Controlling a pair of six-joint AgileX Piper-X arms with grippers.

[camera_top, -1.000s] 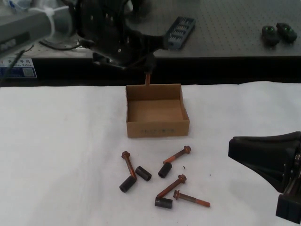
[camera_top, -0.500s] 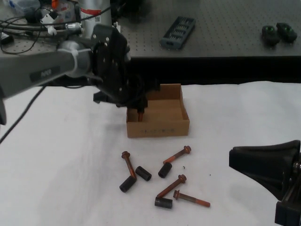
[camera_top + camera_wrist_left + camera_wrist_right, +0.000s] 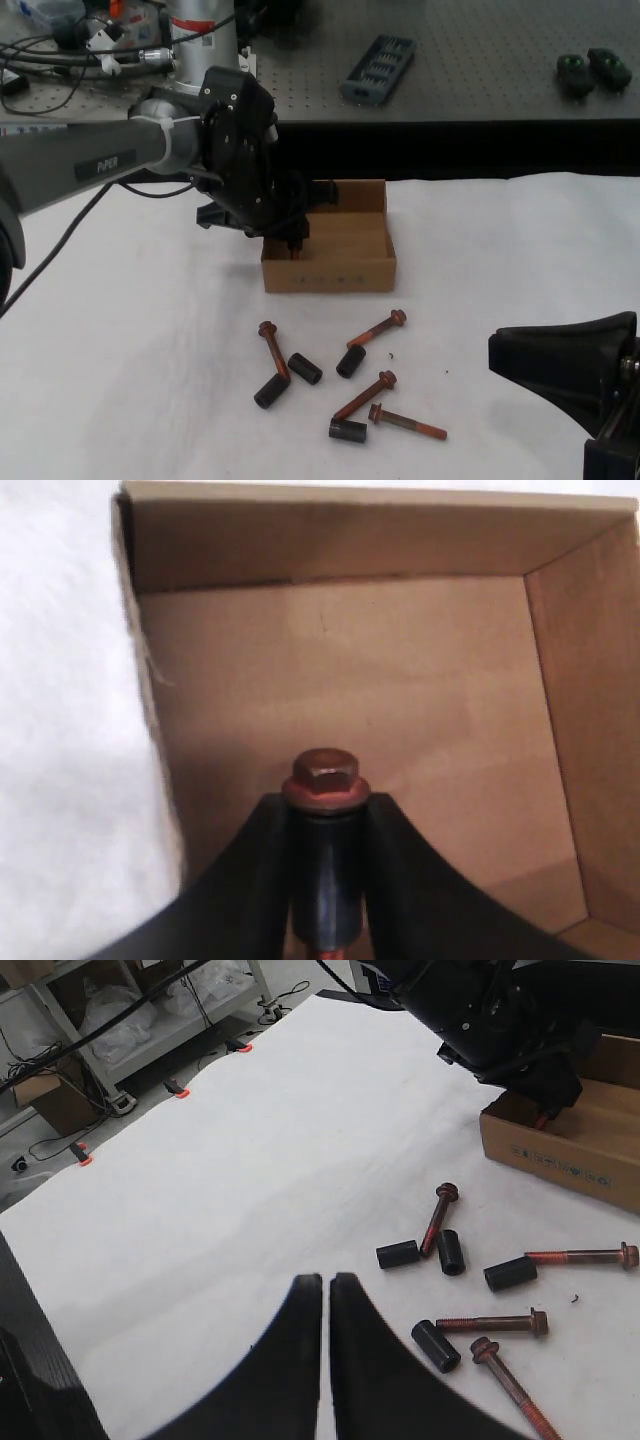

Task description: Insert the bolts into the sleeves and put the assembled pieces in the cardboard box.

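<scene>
Left wrist view: my left jaws clamp a sleeve (image 3: 325, 875) with a bolt (image 3: 325, 775) through it, over the box (image 3: 330, 540) floor near one side wall. My right jaws are pressed together, holding nothing, above the table (image 3: 200, 1160), where four loose bolts (image 3: 378, 329) and four sleeves (image 3: 305, 368) lie

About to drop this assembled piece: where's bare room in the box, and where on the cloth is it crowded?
The cardboard box floor is bare wall to wall beyond the sleeved bolt in the left jaws. Crowded: loose bolts and sleeves before the box's front wall. The cloth left of them is bare.
</scene>
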